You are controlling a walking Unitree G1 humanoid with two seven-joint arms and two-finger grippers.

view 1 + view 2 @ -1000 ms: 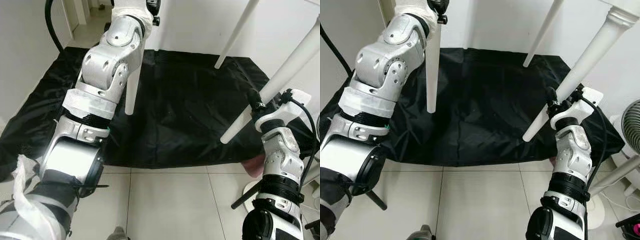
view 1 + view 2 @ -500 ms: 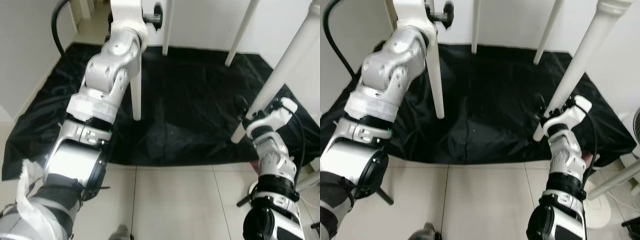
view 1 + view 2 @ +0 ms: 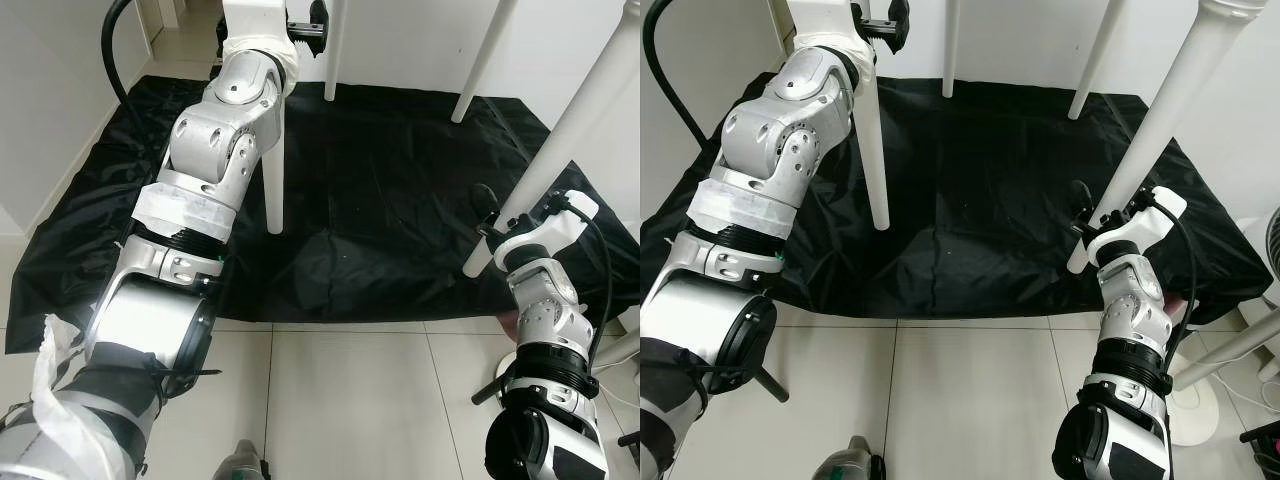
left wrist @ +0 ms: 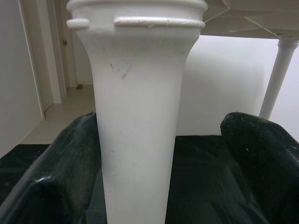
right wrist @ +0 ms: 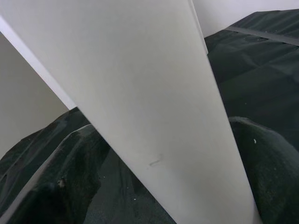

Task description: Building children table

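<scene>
Table legs [image 3: 876, 150] (white, over a black sheet [image 3: 990, 200]) are straddled by left end effector [image 4: 159, 154] and right end effector [image 5: 154, 177], fingers spread, grip uncertain.

- A black sheet [image 3: 380, 190] is lying spread over a table top, reaching toward 12 o'clock.
- White walls [image 3: 40, 90] are closing the room at 9 and 12 o'clock.
</scene>
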